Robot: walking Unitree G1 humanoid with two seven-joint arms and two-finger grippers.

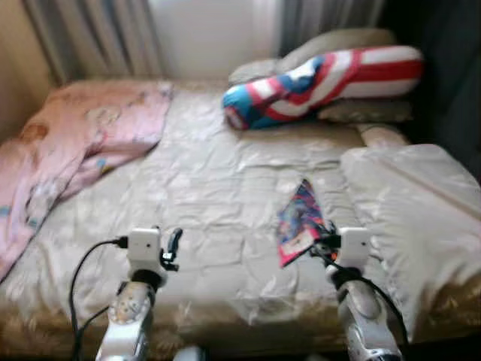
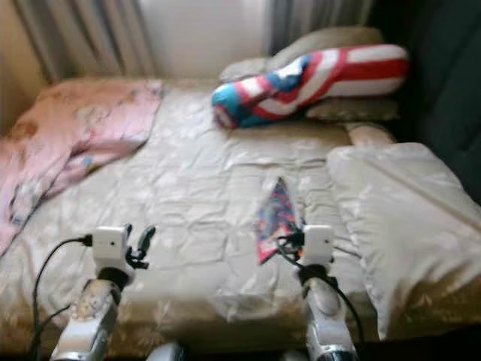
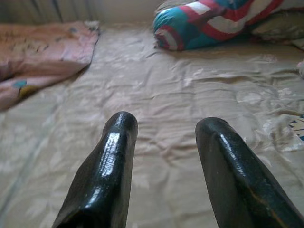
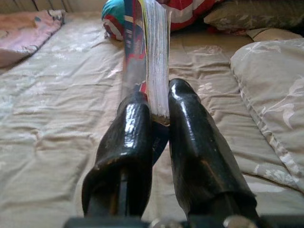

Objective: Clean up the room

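Item: book (image 1: 300, 220), thick, colourful cover, raised on edge above the bed (image 1: 218, 195) near its front. Right pincer (image 4: 159, 111) clamped its lower corner. Likely floppy; better held near the spine. Left pincer (image 3: 164, 128) open, empty.

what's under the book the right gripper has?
The book is clamped by the right gripper, held edge-up above the beige bedspread. Wrinkled bedspread lies below; the patch directly beneath is hidden by the fingers.

Glossy black fingers (image 4: 128, 142) — paper book (image 4: 154, 66) — sheeny creased cloth bedspread (image 1: 218, 188)
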